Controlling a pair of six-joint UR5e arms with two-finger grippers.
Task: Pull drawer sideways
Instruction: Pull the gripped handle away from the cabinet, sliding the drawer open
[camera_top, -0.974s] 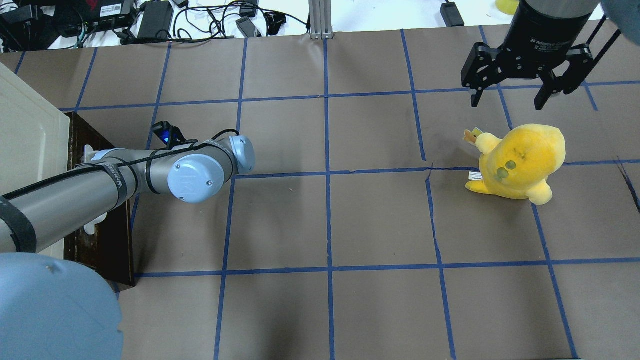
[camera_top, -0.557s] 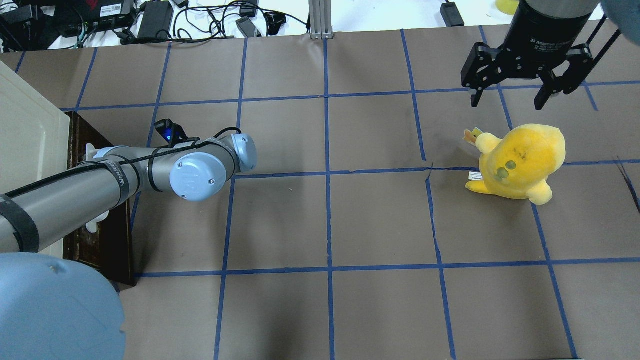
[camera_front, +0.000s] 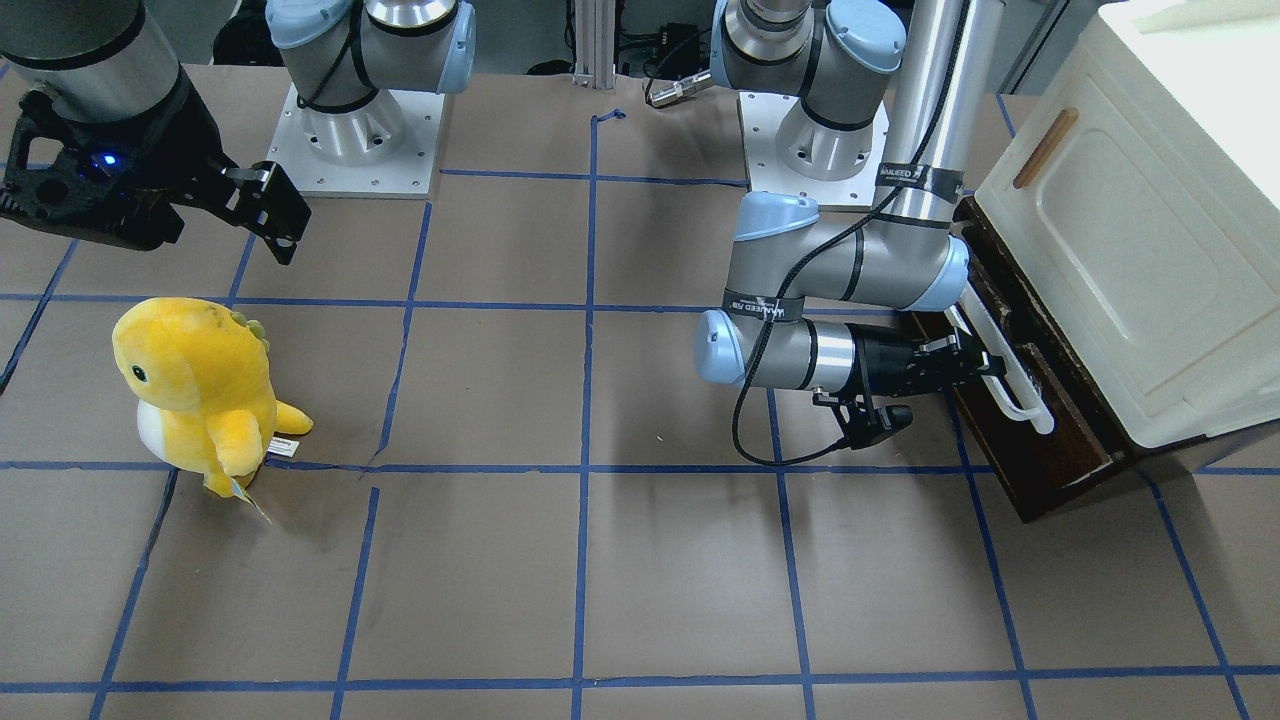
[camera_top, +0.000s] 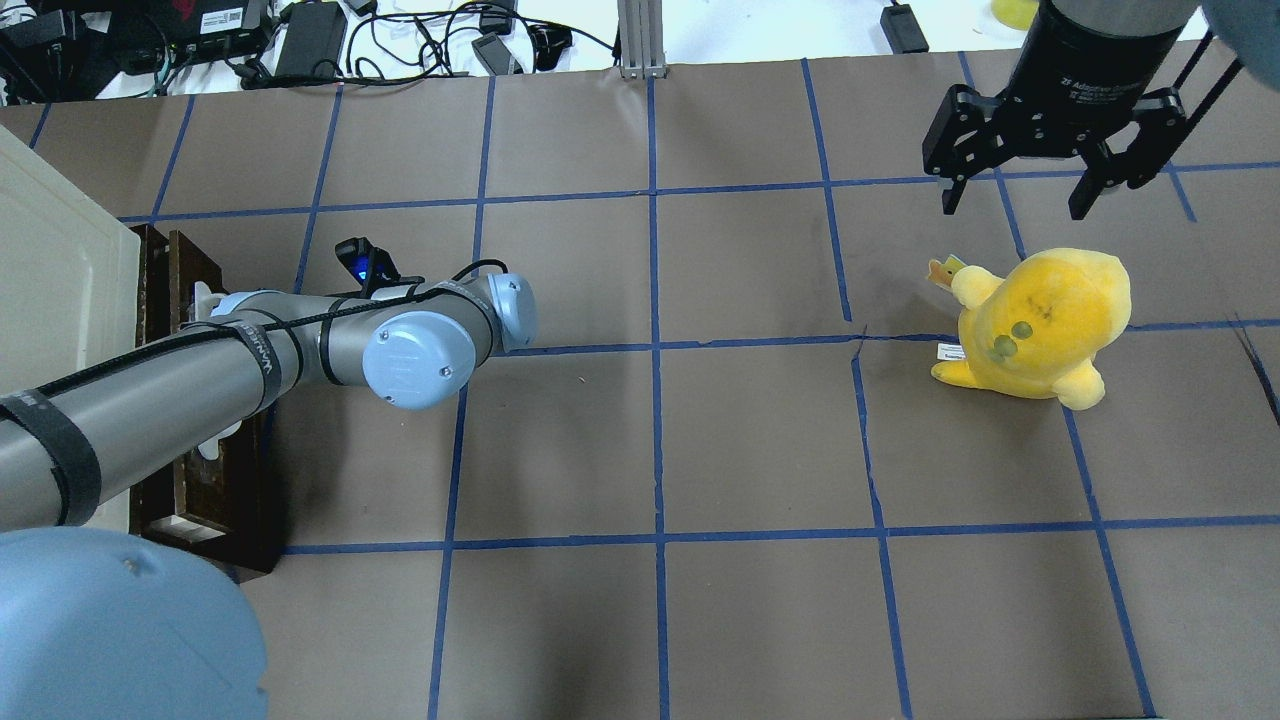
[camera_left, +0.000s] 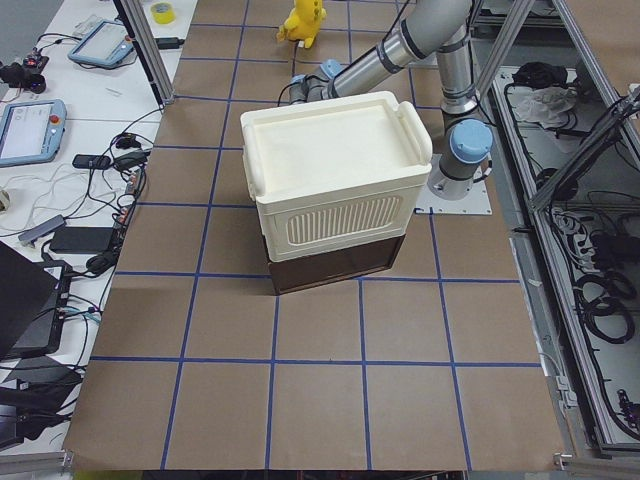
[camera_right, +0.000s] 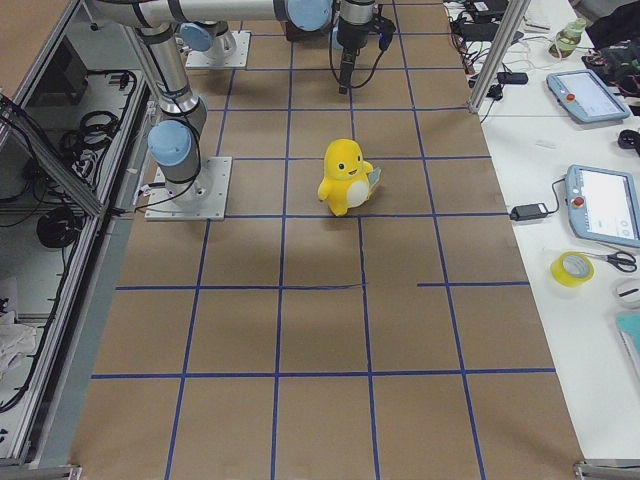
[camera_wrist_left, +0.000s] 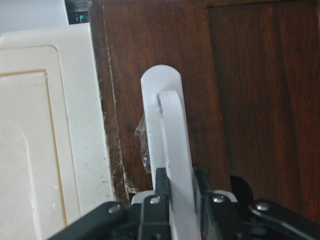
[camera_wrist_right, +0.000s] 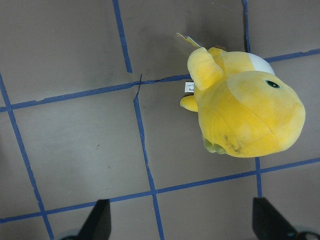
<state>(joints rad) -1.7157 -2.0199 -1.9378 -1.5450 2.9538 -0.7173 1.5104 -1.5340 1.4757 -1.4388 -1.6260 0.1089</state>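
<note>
On the near left of the tabletop (camera_top: 760, 440) stands a cream cabinet (camera_front: 1130, 260), with the drawer (camera_top: 215, 490) at its foot. The dark brown drawer front is set a little out from the cabinet body, and a pale strip of its side is shown at the near end in the overhead view. A long white handle (camera_front: 1030, 410) runs along the front.

The left arm is stretched low across the tabletop towards the cabinet. The left hand (camera_front: 985, 365) is laid level and is clamped on the handle partway along its length. In the left wrist view the two black fingers (camera_wrist_left: 159, 192) are seen pressed against either side of the white bar (camera_wrist_left: 172, 150), with the brown wood just behind it. A cream panelled door with a small wooden grip (camera_front: 1043, 148) is carried on the cabinet face above the drawer.

Farther out and well to the right, a yellow plush (camera_top: 1040, 320) is set upright on the tabletop, close to a crossing of blue tape lines. A small label is seen at its base.

Just beyond the plush, the right hand (camera_top: 1013, 205) is hung above the tabletop with its fingers pointed down. They are spread wide and nothing is held between them. In the right wrist view the plush (camera_wrist_right: 245, 120) is seen below, apart from both fingertips.

Beyond the far edge, cables and power bricks (camera_top: 310, 40) are scattered on a white surface.
</note>
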